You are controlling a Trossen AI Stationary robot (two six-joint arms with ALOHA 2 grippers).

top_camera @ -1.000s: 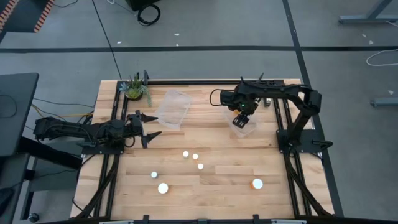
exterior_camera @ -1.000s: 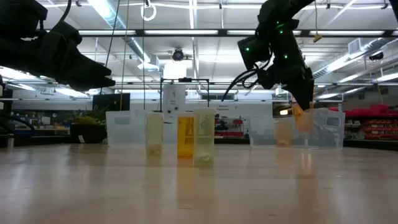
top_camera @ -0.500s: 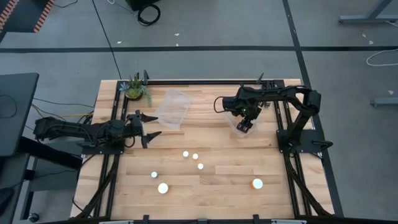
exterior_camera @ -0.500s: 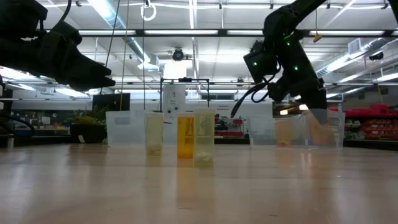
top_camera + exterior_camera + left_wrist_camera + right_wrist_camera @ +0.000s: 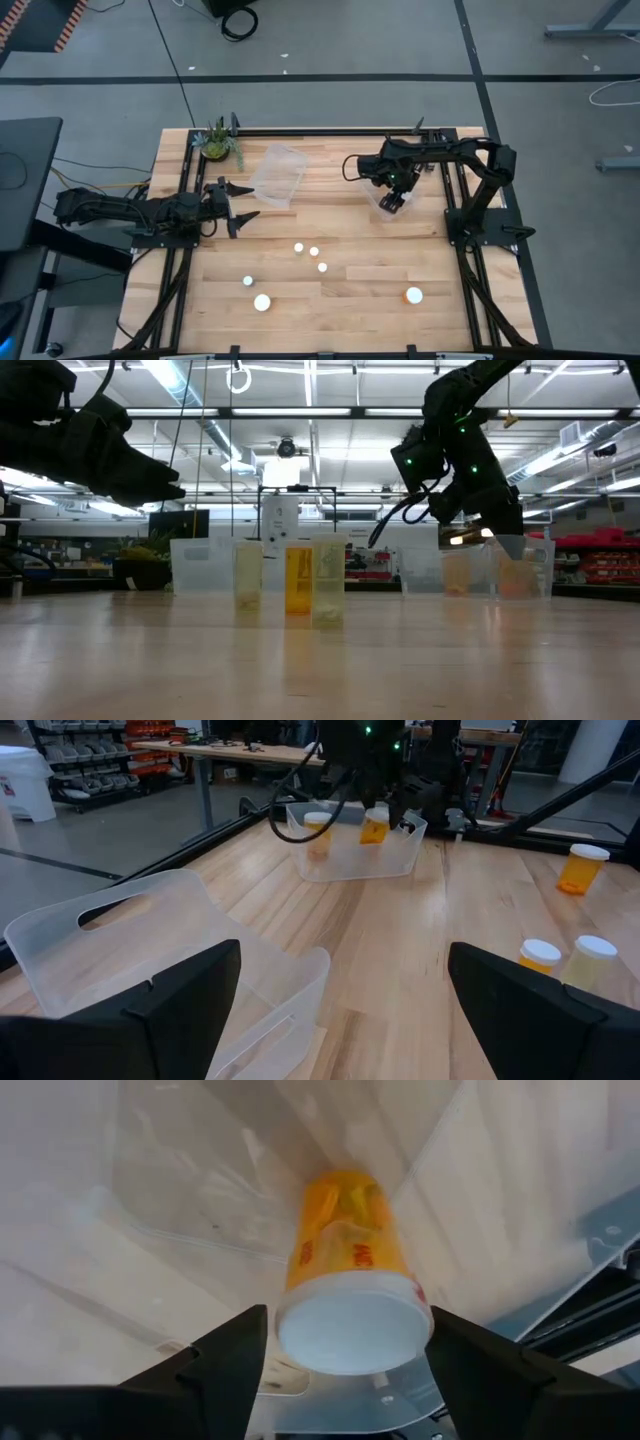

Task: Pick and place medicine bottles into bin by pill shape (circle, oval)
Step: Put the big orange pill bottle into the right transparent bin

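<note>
Right end effector point(image 5: 396, 200) over clear bin point(image 5: 392, 206) at worktop's 1 o'clock, fingers apart around orange bottle point(image 5: 352, 1295), not clamped. Left end effector point(image 5: 240, 203) spread wide, empty, at 9 o'clock.

Right arm over the far bin

I see the right gripper point(image 5: 395, 201) above the clear bin point(image 5: 388, 208), upper right; six bottles point(image 5: 262, 302) stand lower centre.

The table point(image 5: 350, 300) is of pale wood planks with a smooth, lightly shining finish (the low view shows reflections on it). Both bins point(image 5: 355, 855) point(image 5: 150, 960) are clear, thin plastic, slightly frosted. The bottle point(image 5: 350, 1270) has an orange translucent plastic body and a matt white cap. The right gripper point(image 5: 393, 203) and left gripper point(image 5: 243, 204) are matt black, and the frame rails point(image 5: 300, 131) look like dark metal
</note>
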